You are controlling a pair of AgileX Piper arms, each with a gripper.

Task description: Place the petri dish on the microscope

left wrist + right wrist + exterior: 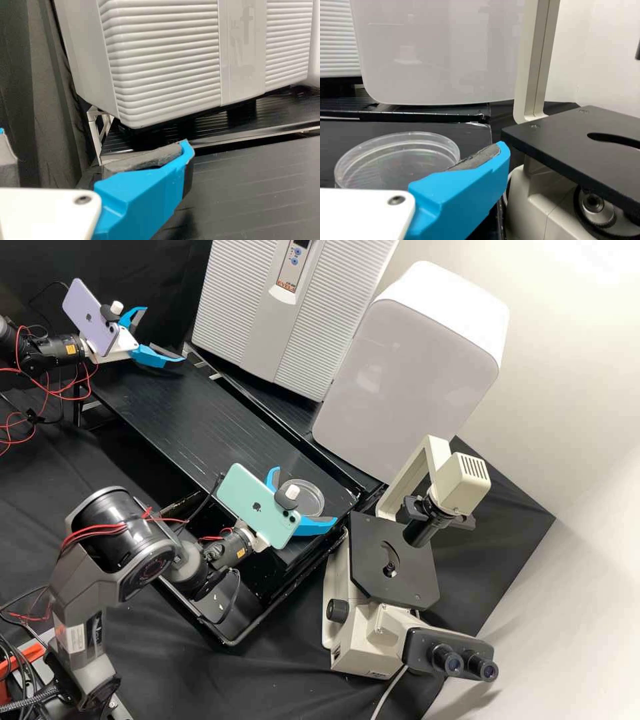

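The right gripper [305, 495] has its two blue fingers spread wide, and the round, clear petri dish [311, 489] sits flat on the black bench [200, 420] in the gap in front of it, but I can't tell if they touch. Just past one of its fingers is the inverted microscope [373, 633] with its flat black stage [373, 553], and farther ahead of this gripper stands a big smooth white box [407, 367]. Well apart from it, the left gripper [165, 334] has its blue fingers wide apart too, near the ribbed white machine [233, 300].
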